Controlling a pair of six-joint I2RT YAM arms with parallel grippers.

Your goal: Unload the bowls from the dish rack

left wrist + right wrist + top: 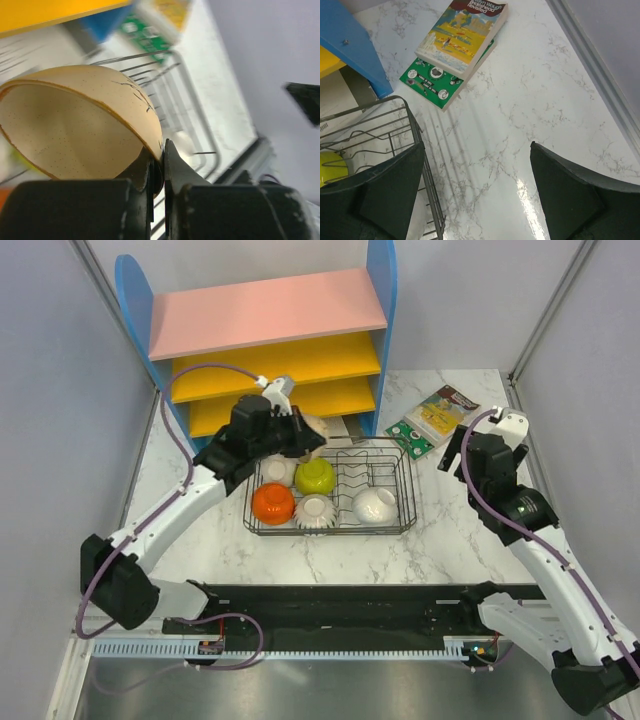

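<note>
We see a white marble table which carries three things: the black wire dish rack near the middle, the blue shelf unit just behind it, and, to the far right, a green book with a paperback lying on top.

A robotics lab cell: plain grey panels wall in a marble-look worktop, a left arm and right arm stand on a black rail at its near edge, with a wire dish rack, blue shelf unit and two books as props
</note>
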